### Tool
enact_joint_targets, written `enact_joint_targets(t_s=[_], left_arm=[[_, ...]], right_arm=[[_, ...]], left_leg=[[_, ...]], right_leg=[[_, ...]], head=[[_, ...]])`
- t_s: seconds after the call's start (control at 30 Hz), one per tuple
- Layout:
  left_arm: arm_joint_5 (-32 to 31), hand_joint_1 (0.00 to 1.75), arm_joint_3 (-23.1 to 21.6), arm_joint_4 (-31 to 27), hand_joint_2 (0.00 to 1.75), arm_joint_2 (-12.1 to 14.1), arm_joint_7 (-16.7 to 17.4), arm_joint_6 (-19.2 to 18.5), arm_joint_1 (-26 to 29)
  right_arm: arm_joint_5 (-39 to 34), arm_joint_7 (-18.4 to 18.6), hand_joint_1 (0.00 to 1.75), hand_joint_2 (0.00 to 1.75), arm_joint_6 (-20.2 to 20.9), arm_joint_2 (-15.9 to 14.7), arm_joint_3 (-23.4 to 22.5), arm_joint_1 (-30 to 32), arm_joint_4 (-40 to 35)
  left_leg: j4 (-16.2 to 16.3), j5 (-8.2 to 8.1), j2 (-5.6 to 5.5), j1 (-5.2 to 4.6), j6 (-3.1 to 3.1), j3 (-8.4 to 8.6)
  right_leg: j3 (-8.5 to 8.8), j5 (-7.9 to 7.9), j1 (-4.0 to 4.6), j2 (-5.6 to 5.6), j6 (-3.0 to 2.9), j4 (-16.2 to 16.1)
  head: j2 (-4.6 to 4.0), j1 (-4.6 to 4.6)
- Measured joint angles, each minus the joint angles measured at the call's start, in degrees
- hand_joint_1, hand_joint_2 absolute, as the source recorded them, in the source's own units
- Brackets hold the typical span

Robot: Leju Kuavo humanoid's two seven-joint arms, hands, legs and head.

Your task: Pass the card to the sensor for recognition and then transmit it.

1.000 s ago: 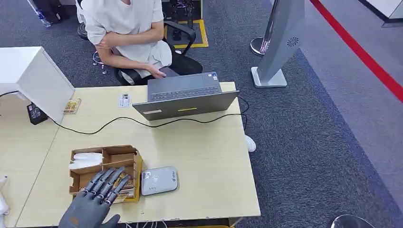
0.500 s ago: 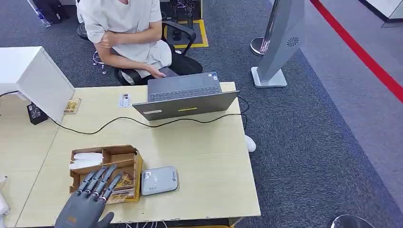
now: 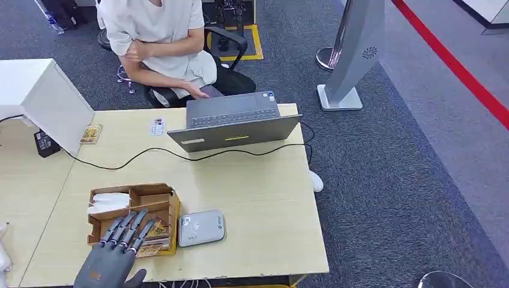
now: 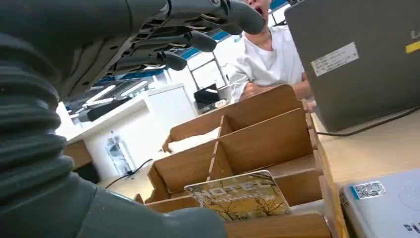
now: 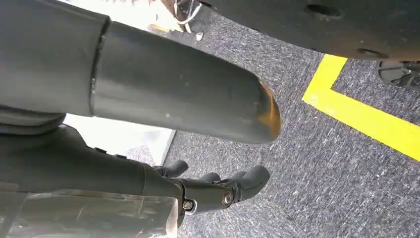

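The left hand [image 3: 114, 255], fingers spread and holding nothing, has drawn back slightly over the tray [image 3: 163, 193]; the card [image 4: 237, 198] there is not yet grasped.

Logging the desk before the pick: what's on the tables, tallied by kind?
Laptop: 1
Wooden organizer: 1
Grey sensor pad: 1
White box: 1
Picture cards: 2, one in the organizer, one by the white box
Small label: 1
Total: 7

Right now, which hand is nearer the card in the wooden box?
Left. The left hand hovers over the card in the box; the right hand hangs low beside the floor.
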Motion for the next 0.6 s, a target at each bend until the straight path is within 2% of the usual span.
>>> enact_joint_targets(t_s=[0.13, 0.27, 0.43, 0.6], left_arm=[[-0.9, 0.00, 0.3, 0.7, 1.75, -1.2, 1.9, 0.1, -0.1], [-3.9, 0.00, 1.1, 2.2, 1.75, -4.0, 3.3, 0.5, -0.3], [-4.8, 0.00, 1.6, 3.6, 1.75, -6.8, 3.5, 0.7, -0.6], [-5.4, 0.00, 1.6, 4.4, 1.75, -8.0, 3.9, 0.8, -0.7]], right_arm=[[0.2, 0.0, 0.00, 0.00, 0.0, 0.0, 0.0, 0.0, 0.0], [0.2, 0.2, 0.00, 0.00, 0.0, 0.0, 0.0, 0.0, 0.0], [0.5, 0.2, 0.00, 0.00, 0.0, 0.0, 0.0, 0.0, 0.0], [1.0, 0.2, 0.00, 0.00, 0.0, 0.0, 0.0, 0.0, 0.0]], left_leg=[[0.0, 0.00, 0.00, -0.01, 0.00, 0.00], [0.0, 0.00, 0.00, -0.01, 0.00, 0.00], [0.0, 0.00, 0.00, -0.01, 0.00, 0.00], [0.0, 0.00, 0.00, 0.00, 0.00, 0.01]], right_leg=[[0.00, 0.00, 0.00, 0.00, 0.00, 0.0], [0.00, 0.00, -0.01, 0.00, 0.00, 0.0], [0.00, 0.00, -0.01, 0.00, 0.00, 0.0], [0.00, 0.00, 0.00, 0.00, 0.00, 0.0]], head=[[0.00, 0.00], [0.00, 0.02], [0.00, 0.00], [0.00, 0.00]])
